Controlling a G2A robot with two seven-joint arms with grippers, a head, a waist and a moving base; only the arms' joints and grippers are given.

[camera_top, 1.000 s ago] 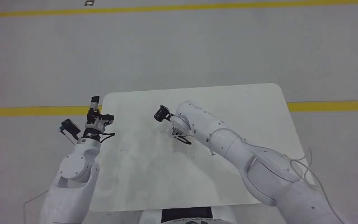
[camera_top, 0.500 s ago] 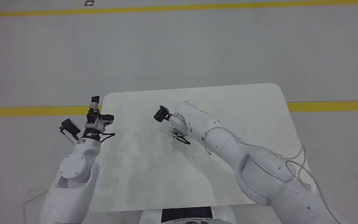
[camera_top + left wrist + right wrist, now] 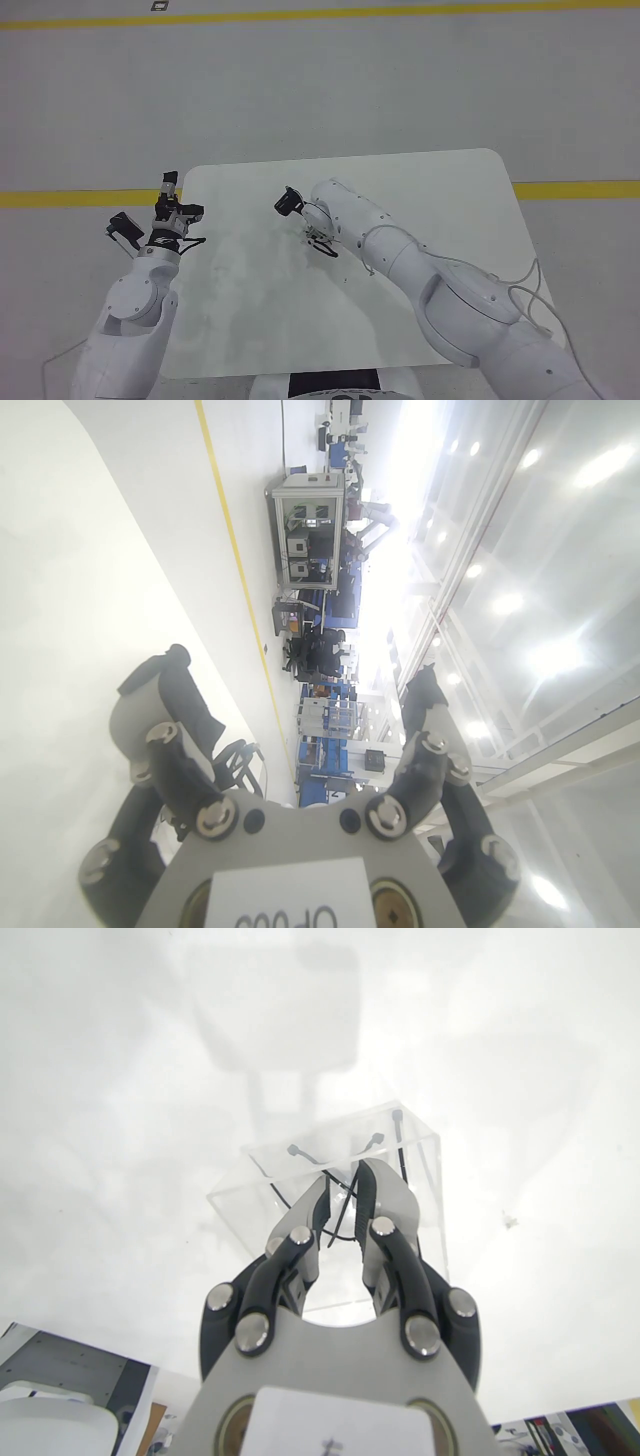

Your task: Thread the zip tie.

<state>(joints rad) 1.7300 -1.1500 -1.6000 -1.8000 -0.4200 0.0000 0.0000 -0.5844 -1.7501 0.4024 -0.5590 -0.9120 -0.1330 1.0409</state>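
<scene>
A small clear box [image 3: 427,1188] stands on the white table [image 3: 440,200] and holds several black zip ties [image 3: 399,1148]. My right gripper [image 3: 344,1173] reaches down into the box, its fingers drawn close together around a crossing zip tie [image 3: 340,1223]. From above, the right gripper [image 3: 320,243] is near the table's middle, under the arm's wrist. My left gripper [image 3: 300,665] is open and holds nothing. It sits off the table's left edge [image 3: 175,203] and points away from the table.
The white table has rounded corners and bare surface all around the box. A small speck [image 3: 509,1220] lies on the table near the box. Yellow floor lines [image 3: 560,188] run past the table.
The right arm's elbow has shifted slightly while its gripper stays at the box. The left arm has not moved.
</scene>
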